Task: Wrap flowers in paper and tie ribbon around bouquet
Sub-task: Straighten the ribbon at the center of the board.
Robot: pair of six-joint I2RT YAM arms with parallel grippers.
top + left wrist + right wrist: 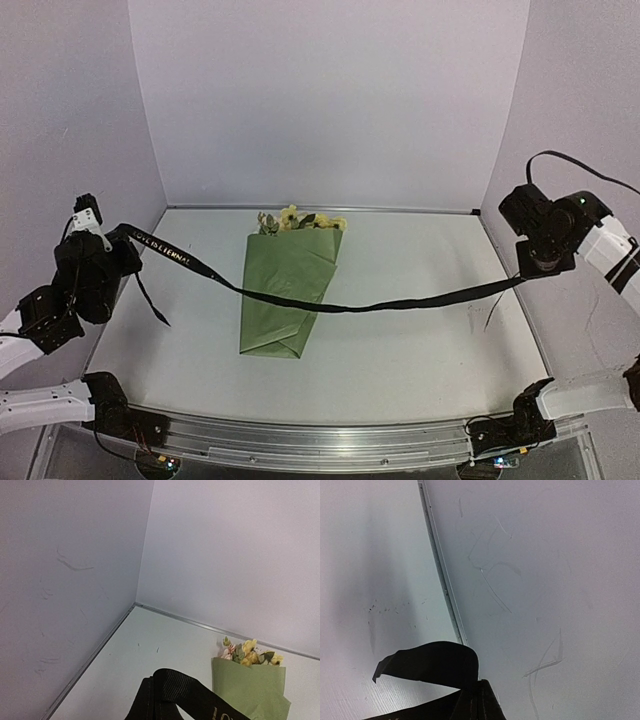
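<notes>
The bouquet [290, 285] lies flat on the table [430, 250], its long axis running from near to far. The flowers [297, 219] show at the wide far end and the folded tip of the olive paper [283, 325] points back toward the arm bases.

Across the bouquet, almost square to that axis, runs the ribbon [400, 303]. It is drawn out in one long shallow sag and crosses the cone a little nearer its tip than its middle. I cannot tell whether it rests on the paper there or hangs just above it.

To the left of the bouquet, the left gripper [112, 238] is clamped shut on one end of the ribbon. To the right of the bouquet, the right gripper [522, 272] is clamped shut on the other end. Both are raised above the level of the bouquet and well out from its sides, and the left one looks somewhat the nearer. From the left wrist view the blossoms and the cone's mouth sit ahead and to the right, beyond the bunched black ribbon.

My judgement is that the wrapping is done and the tying is under way. The next move turns on this crossing: the ribbon lies over the cone, not yet around it, so the two ends must come in toward the bouquet's sides and pass each other
</notes>
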